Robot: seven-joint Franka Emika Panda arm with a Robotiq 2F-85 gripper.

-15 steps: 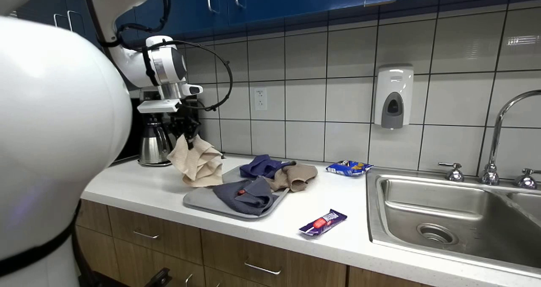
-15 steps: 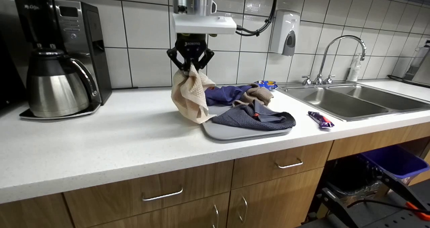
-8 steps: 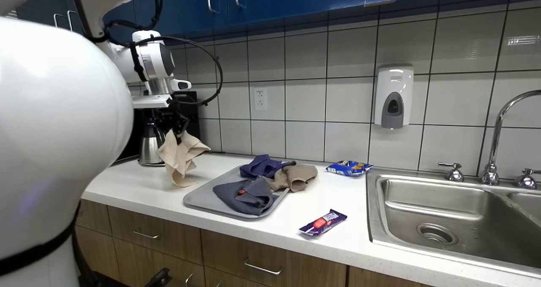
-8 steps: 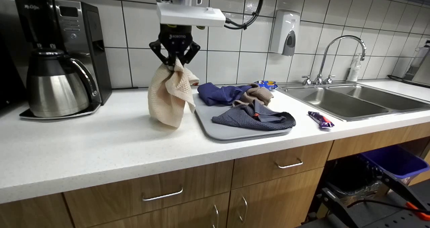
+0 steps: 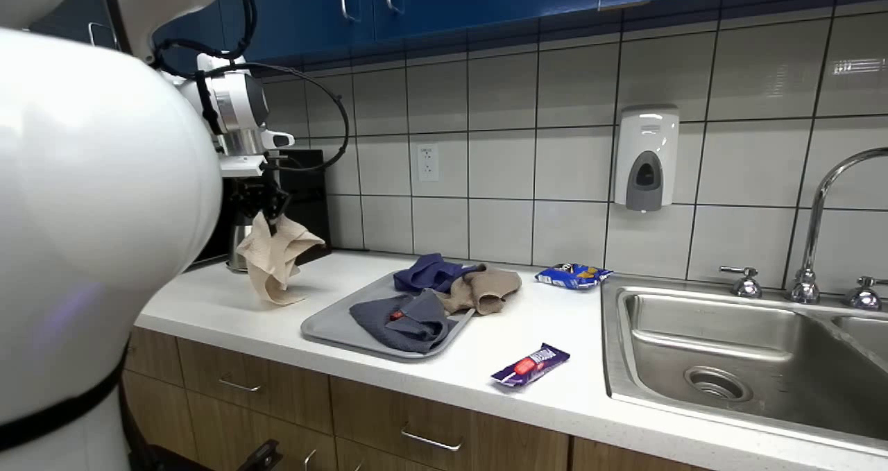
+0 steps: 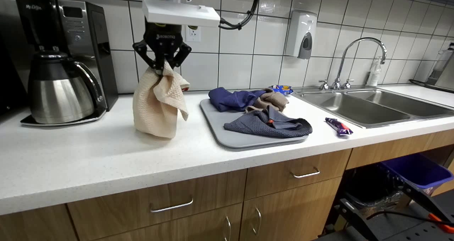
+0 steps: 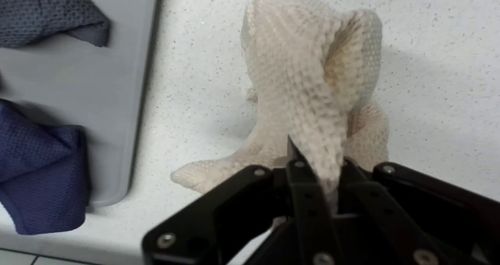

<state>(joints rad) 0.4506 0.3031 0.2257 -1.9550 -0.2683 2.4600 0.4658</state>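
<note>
My gripper (image 6: 161,69) is shut on a beige waffle-weave cloth (image 6: 156,106), pinching its top. The cloth hangs in folds over the white counter, left of the grey tray (image 6: 220,127) in an exterior view; I cannot tell whether its lower edge touches the counter. In the wrist view the cloth (image 7: 297,81) runs up between the fingers (image 7: 318,155). On the tray lie a dark grey cloth (image 6: 264,125) with a small red spot and a navy cloth (image 6: 232,99). A brown cloth (image 5: 489,287) lies at the tray's edge, partly over it.
A coffee maker (image 6: 85,53) with a steel carafe (image 6: 64,95) stands left of the gripper. A purple wrapper (image 5: 531,365) and a blue packet (image 5: 572,275) lie between tray and sink (image 5: 614,339). A soap dispenser (image 5: 649,159) hangs on the tiled wall.
The gripper has moved left with the beige cloth, from over the tray's edge to over the counter nearer the coffee maker, and has risen a little. The tray and other cloths have not moved.
</note>
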